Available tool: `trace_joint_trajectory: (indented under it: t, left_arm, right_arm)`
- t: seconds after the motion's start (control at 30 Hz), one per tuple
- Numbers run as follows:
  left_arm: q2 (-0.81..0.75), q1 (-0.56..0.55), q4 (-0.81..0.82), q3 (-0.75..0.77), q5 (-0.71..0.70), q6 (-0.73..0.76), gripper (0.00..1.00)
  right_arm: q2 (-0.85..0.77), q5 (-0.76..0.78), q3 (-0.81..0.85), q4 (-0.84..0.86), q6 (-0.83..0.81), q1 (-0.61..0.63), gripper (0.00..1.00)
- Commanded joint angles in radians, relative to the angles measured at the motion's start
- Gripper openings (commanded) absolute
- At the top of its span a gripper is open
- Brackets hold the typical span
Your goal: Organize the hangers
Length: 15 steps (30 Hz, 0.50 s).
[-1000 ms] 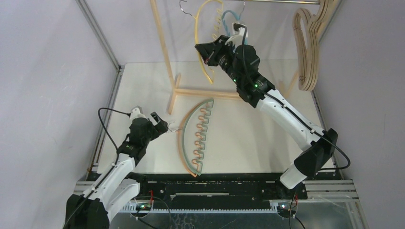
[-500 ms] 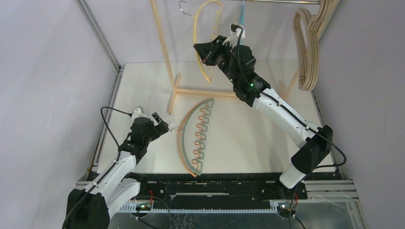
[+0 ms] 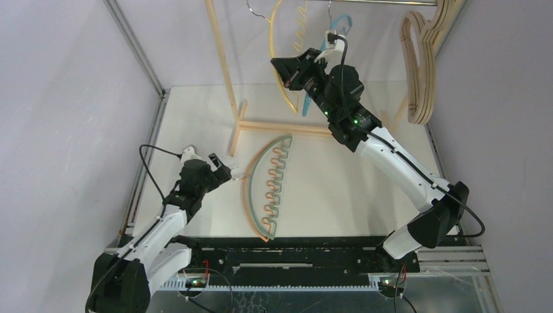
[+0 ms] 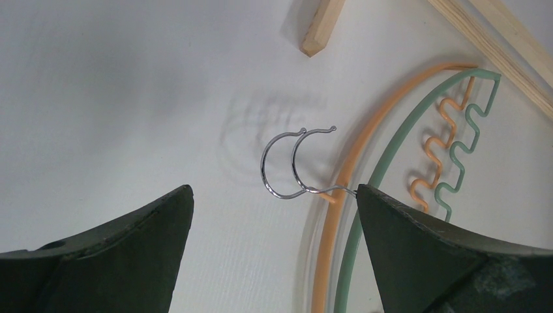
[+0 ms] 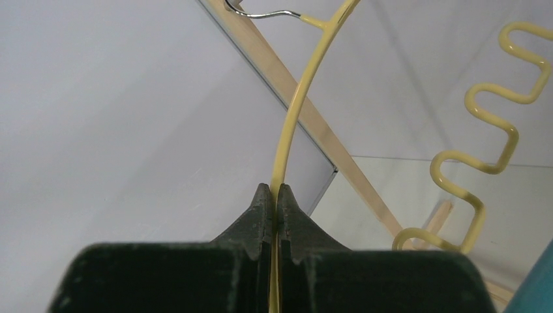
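- White table (image 3: 195, 117) holds as before: the orange hanger (image 4: 328, 235) and green hanger (image 4: 398, 142) lie flat, their hooks between my left gripper's (image 4: 274, 189) spread fingers.
- My right gripper (image 5: 274, 195), clamped on the yellow hanger (image 5: 290, 124), has risen within 1 second.
- The teal hanger (image 3: 339, 26) now appears hooked on the bar (image 3: 391, 2), so yellow likely goes up next.

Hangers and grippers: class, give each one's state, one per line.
Yellow hanger: held aloft, pinched by right gripper
Teal hanger: hanging up
Orange hanger: lying flat
Green hanger: lying flat
Wooden hangers: hanging up
Left gripper: open
Right gripper: shut
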Motion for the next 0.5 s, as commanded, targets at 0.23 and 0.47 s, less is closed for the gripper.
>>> trace_joint_trajectory:
  t: [0.23, 0.47]
  left_arm:
    - [0.011, 0.005, 0.048, 0.014, 0.004, 0.005, 1.00]
    - [0.008, 0.005, 0.048, 0.014, 0.005, 0.005, 0.99]
  right_arm:
    - [-0.090, 0.006, -0.031, 0.122, -0.046, 0.007, 0.00]
    - [-0.073, 0.058, -0.006, 0.112, -0.067, -0.020, 0.00]
